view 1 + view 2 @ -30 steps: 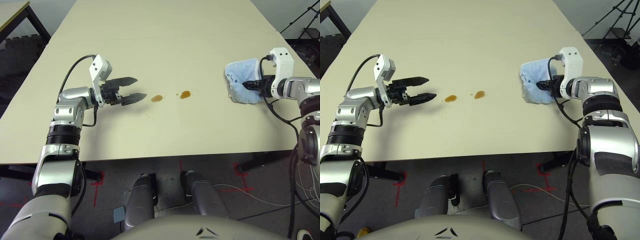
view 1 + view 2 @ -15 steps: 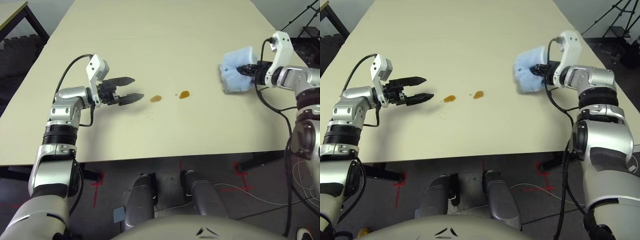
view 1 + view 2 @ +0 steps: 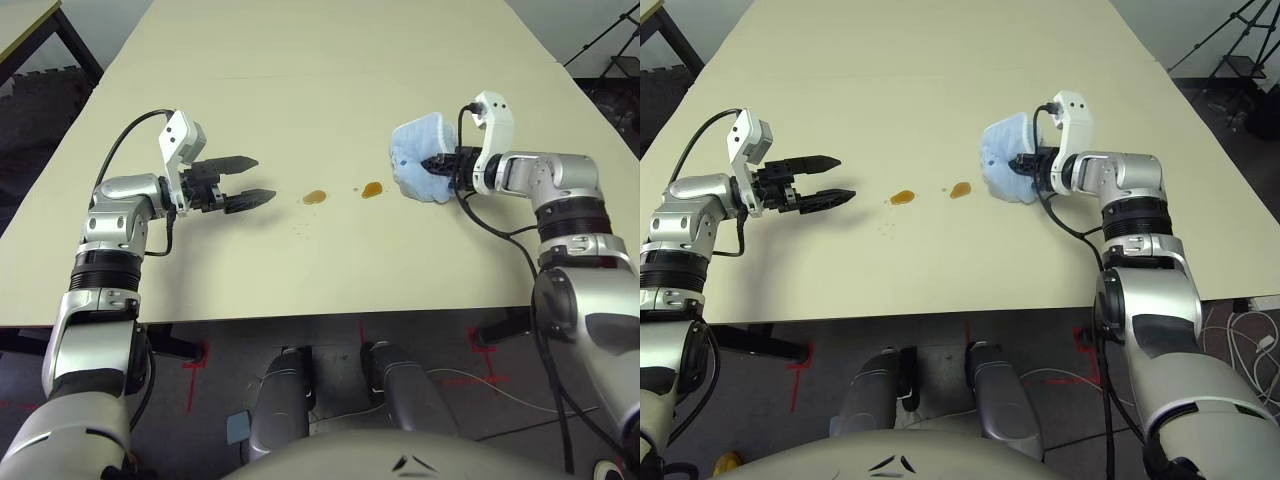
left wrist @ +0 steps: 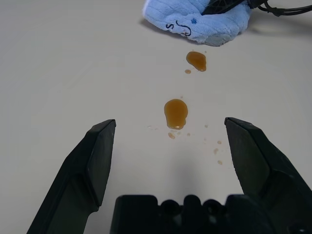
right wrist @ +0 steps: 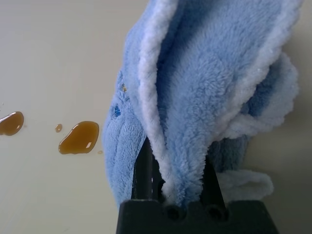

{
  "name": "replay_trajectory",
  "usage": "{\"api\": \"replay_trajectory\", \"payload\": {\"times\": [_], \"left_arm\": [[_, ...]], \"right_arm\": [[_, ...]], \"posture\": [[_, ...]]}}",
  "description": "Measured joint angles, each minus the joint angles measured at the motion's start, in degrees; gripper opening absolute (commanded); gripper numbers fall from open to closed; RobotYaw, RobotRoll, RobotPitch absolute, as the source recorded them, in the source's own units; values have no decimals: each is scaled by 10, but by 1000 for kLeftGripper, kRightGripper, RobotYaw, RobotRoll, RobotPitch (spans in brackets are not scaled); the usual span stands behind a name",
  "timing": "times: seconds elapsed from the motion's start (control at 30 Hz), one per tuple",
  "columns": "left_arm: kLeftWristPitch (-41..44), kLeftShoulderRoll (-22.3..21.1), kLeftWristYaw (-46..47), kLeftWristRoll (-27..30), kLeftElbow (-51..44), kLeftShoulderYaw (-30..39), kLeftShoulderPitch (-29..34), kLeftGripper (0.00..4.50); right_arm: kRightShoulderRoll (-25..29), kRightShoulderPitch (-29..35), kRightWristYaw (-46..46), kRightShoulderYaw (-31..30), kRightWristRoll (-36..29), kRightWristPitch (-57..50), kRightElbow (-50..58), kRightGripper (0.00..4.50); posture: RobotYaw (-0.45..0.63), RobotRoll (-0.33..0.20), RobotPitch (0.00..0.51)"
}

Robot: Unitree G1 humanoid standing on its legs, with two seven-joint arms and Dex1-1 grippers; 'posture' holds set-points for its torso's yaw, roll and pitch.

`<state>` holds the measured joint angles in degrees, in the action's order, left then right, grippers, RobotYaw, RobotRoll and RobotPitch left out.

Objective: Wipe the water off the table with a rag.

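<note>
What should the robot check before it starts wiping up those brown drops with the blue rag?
1. Rag pinched in the right gripper: ok.
2. Rag close beside the nearest drop: ok.
3. Rag pressed flat on the table: no.
4. Second drop free in the wiping path: ok.
5. Left gripper, open, holds nothing and stands clear of the drops: ok.

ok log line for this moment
right gripper: shut on rag, beside drops | left gripper: open, idle | drops unwiped
</note>
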<state>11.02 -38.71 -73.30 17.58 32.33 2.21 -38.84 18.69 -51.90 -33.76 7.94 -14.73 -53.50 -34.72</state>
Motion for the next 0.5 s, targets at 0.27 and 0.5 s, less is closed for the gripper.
{"api": "replay_trajectory", "payload": {"times": [0.27,0.5], "left_arm": [[-2,0,4,0,0,0,0,4500],[-2,1,6,0,0,0,0,4500]], "right_arm": [[-96,45,31,-8,-34,-90,126,40],[-124,63,52,-19,-46,-114,167,40]], "posture": [[-161,0,152],[-157,0,153]]}}
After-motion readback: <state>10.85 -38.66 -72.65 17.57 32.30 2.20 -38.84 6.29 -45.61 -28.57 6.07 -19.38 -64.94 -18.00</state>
